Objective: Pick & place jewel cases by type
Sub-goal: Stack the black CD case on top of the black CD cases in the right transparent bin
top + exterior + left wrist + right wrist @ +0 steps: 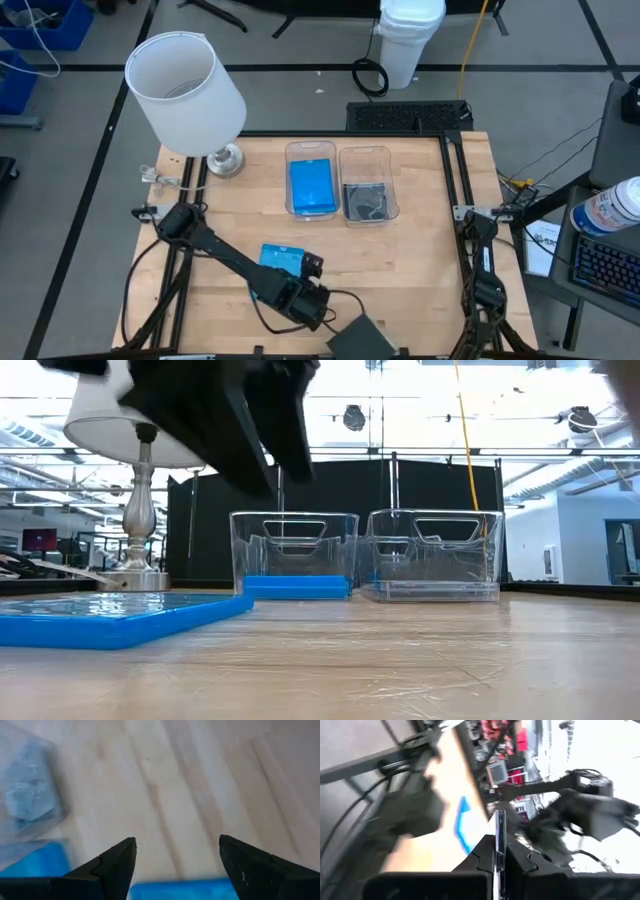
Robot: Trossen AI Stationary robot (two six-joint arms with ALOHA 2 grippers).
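Observation:
One bright blue jewel case (280,258) lies flat on the table near its near edge; in the low view this blue case (110,618) rests on the wood. My left gripper (306,268) hovers open just above the case's right side, and its right edge shows between the spread fingers (120,857). The left clear bin (311,152) holds blue cases (312,185). The right clear bin (366,154) holds dark grey cases (367,200). My right gripper (499,854) is shut and moving, off the table's right edge.
A lamp with a white shade (185,85) and a metal base (225,160) stands at the table's far left corner. The two bins sit side by side at the far middle. Bare wood (400,270) lies between the bins and the near edge, right of the case.

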